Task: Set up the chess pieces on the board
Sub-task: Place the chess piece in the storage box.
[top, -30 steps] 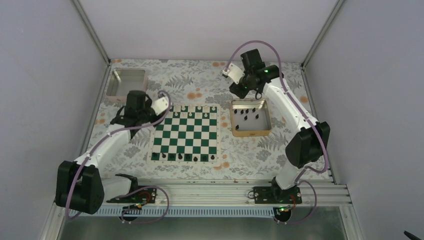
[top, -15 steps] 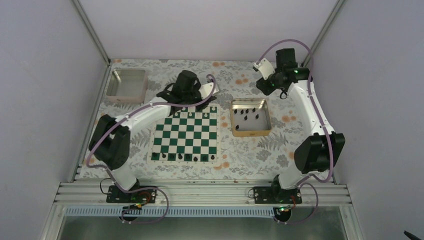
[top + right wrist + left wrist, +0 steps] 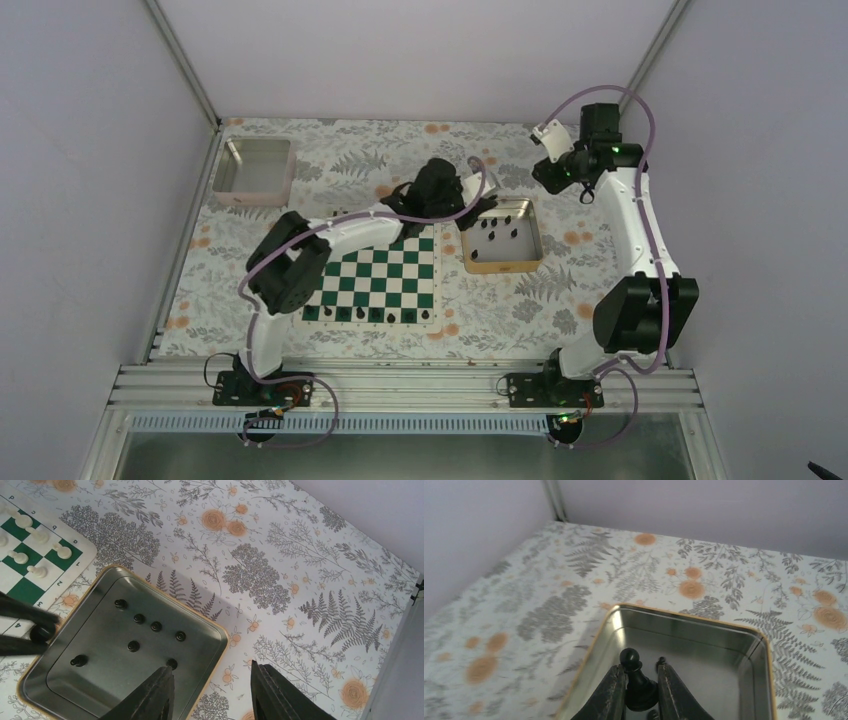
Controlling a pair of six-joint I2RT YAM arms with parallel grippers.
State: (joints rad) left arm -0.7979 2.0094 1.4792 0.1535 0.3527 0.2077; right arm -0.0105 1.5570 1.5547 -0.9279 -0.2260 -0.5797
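fingers (image 3: 616, 692) of the left gripper (image 3: 641, 666) pinch a black pawn (image 3: 639, 682) at the gold-rimmed tray (image 3: 684, 617) toward the worktop's (image 3: 380, 150) right edge; right gripper (image 3: 211, 669) is part open, far right corner.

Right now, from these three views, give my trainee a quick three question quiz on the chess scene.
1. True or false: the right fingers are shut on a piece.
2. What sits between the left fingers? A) a white pawn B) a black pawn C) nothing
3. Fill in: the black pieces standing on the board line its ___ edge (near or far).
Key: 1 false, they are open; 2 B; 3 near.
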